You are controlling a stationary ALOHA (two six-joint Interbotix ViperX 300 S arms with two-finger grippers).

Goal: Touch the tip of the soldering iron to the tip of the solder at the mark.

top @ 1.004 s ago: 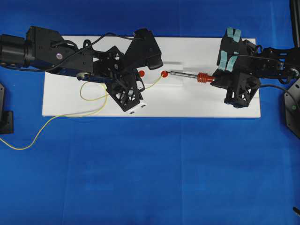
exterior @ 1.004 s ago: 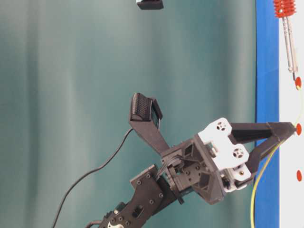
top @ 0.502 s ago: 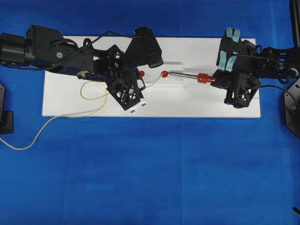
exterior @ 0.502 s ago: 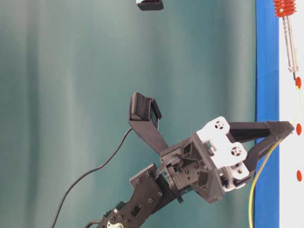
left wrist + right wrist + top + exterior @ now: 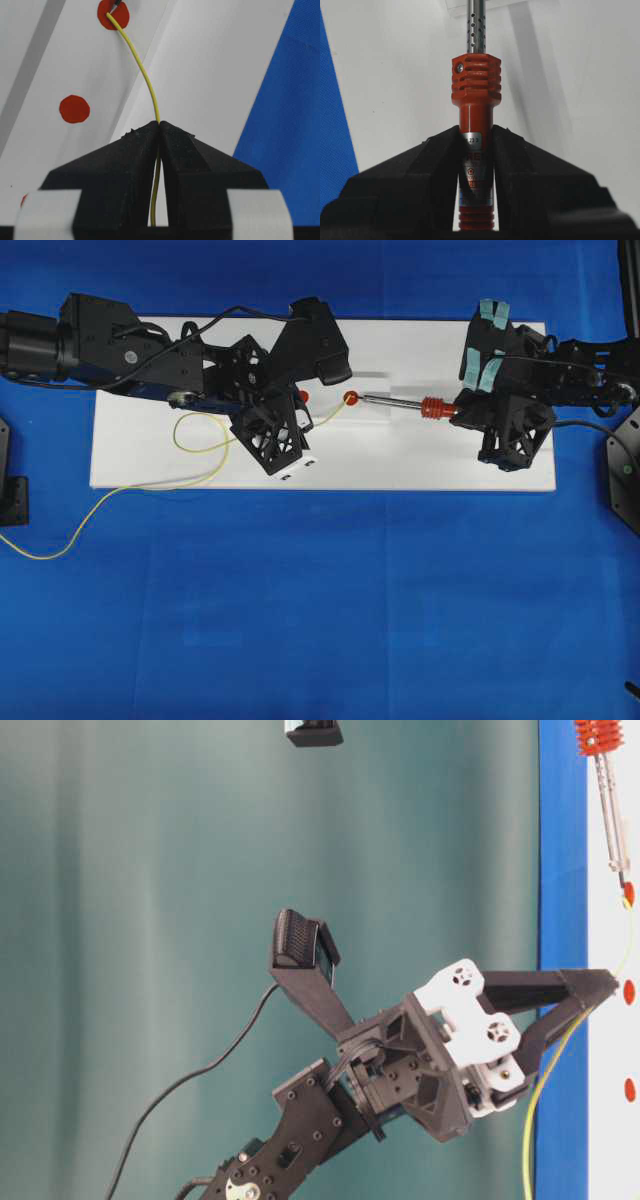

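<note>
White board (image 5: pixel 420 455) | left gripper (image 5: pixel 159 125) pinching solder (image 5: pixel 145 75) | right gripper (image 5: pixel 476 137) clamping soldering iron (image 5: pixel 476 115)

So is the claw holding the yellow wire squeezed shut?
Shut: the left gripper pinches the solder between its touching tips.

Board (image 5: pixel 400 465) centre-upper frame on cloth (image 5: pixel 320 610); solder (image 5: pixel 200 448) at left, soldering iron (image 5: pixel 405 402) at right, tips meeting mid-board.

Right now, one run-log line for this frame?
left gripper: shut on solder | right gripper: shut on soldering iron | tips together at red mark
</note>
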